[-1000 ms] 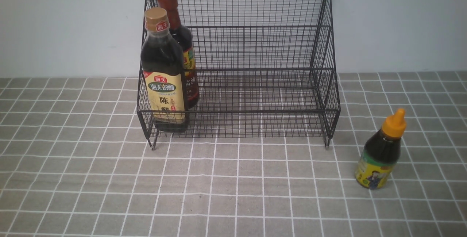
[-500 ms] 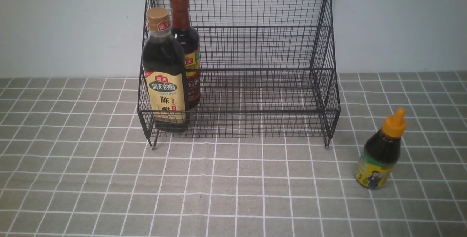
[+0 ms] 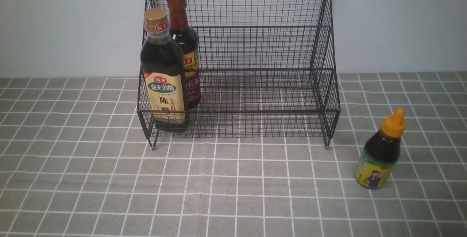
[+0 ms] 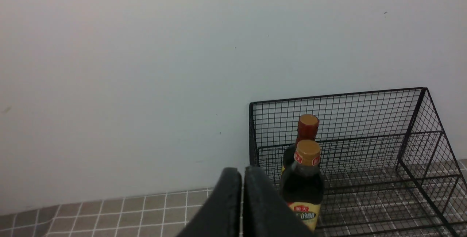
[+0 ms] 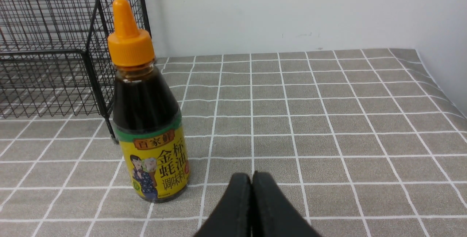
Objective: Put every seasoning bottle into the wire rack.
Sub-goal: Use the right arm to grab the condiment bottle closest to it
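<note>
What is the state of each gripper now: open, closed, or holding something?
Left gripper: closed, holding nothing.
Right gripper: closed, holding nothing.

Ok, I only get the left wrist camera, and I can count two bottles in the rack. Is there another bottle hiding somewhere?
Observer: Yes. A small orange-nozzled bottle stands upright on the tablecloth, outside the wire rack, on the robot's right side of it.
Operator: Is the other gripper holding it?
Observer: No. The right gripper is shut on nothing and does not touch the bottle.
Operator: What does that bottle look like up close?
Observer: It has dark liquid inside and a yellow label with a cartoon figure on it, under a green band.
</note>
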Controlling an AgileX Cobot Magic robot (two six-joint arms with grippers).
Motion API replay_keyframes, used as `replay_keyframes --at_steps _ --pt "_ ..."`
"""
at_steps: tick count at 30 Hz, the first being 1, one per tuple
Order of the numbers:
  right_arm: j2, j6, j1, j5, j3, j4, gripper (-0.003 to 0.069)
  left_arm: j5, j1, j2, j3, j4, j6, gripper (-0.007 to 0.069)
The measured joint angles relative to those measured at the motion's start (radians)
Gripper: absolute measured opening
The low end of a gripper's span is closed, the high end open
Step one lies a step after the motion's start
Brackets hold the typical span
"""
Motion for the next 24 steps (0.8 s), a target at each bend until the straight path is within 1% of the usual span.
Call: replay_keyframes --at_steps 4,5,6,9,10,15,19,24 --pt "0.0 0.0 0.0 0.0 0.0 0.0 -0.0012 -0.085 0.0 -0.154 0.206 -0.004 -0.02 -0.0007" --pt "0.0 0.0 0.0 0.0 0.0 0.0 -0.0012 -0.096 0.0 -0.188 0.251 -0.004 -0.02 -0.0007" --pt "0.0 0.0 0.0 0.0 0.0 0.0 -0.0012 -0.104 0.0 -0.252 0.342 -0.004 -0.022 -0.0007" --pt "0.0 0.0 0.0 0.0 0.0 0.0 -0.0012 -0.109 0.0 -0.319 0.425 -0.004 -0.022 -0.0007" --pt "0.0 0.0 0.0 0.0 0.0 0.0 -0.0012 -0.113 0.0 -0.374 0.505 -0.004 -0.022 -0.0007" --pt "0.0 0.0 0.0 0.0 0.0 0.0 -0.0012 -0.118 0.0 -0.452 0.631 -0.006 -0.022 -0.0007" --pt "0.0 0.0 0.0 0.0 0.0 0.0 -0.0012 -0.124 0.0 -0.47 0.699 -0.008 -0.022 -0.0007" --pt "0.0 0.0 0.0 0.0 0.0 0.0 -0.0012 -0.239 0.012 -0.486 0.829 -0.02 -0.021 -0.0007"
